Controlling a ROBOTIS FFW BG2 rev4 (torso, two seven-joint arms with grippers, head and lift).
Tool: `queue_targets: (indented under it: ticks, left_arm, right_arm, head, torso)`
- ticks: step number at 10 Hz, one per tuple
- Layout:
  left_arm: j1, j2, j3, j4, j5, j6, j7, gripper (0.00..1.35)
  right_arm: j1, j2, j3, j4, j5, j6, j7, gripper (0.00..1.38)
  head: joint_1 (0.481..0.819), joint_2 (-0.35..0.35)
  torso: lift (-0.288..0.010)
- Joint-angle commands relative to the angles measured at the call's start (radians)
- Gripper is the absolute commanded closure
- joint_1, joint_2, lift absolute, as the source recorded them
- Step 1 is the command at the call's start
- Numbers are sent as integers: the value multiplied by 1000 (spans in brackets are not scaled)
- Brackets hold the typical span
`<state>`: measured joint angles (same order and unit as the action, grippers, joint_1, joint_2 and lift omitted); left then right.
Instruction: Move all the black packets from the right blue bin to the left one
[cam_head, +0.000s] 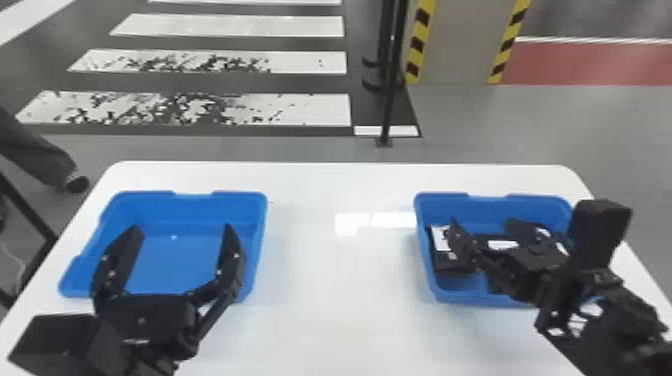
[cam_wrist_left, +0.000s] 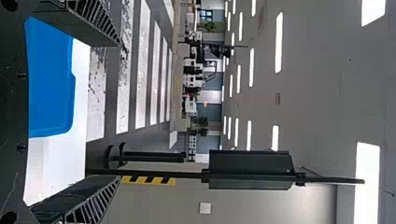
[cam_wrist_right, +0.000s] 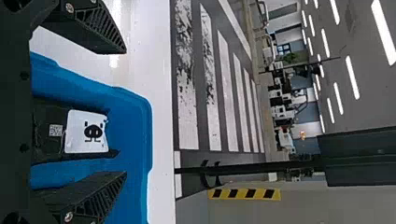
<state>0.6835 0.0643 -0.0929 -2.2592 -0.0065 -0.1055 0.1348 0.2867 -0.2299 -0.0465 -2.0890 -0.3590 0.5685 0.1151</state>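
Black packets (cam_head: 448, 265) lie in the right blue bin (cam_head: 452, 297), my right hand (cam_wrist_right: 125, 112) open over it, my left hand (cam_head: 182, 226) open, well to its left. They look light, softish, perhaps slippery; best pinched across the sides.

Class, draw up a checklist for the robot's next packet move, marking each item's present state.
- Right gripper open: ok.
- Black packet in its grip: not ok, fingers apart.
- Left blue bin standing upright for packets: ok.
- Left gripper out of the drop path: not ok, it covers part of that bin in the head view.
- Packet count in right blue bin: cannot tell, packets overlap.
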Motion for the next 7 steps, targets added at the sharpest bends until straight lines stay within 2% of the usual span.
queue_targets:
  ticks: [1,3,7]
  left_arm:
    - [1,-1,3,0,0,0,0,-2]
    - [-1,0,-1,0,0,0,-1,-2]
    - [-1,0,-1,2,0,-3,-1,-2]
  right_arm:
    - [-61,0,11,85,26,35,0,96]
    - [-125,0,17,198,62,33,23,98]
    - [-196,0,25,345,44,-11,41,144]
  head:
    - [695,-16]
    - [695,-27]
    - [695,-48]
  torso:
    - [-140]
    - [-140]
    - [-140]
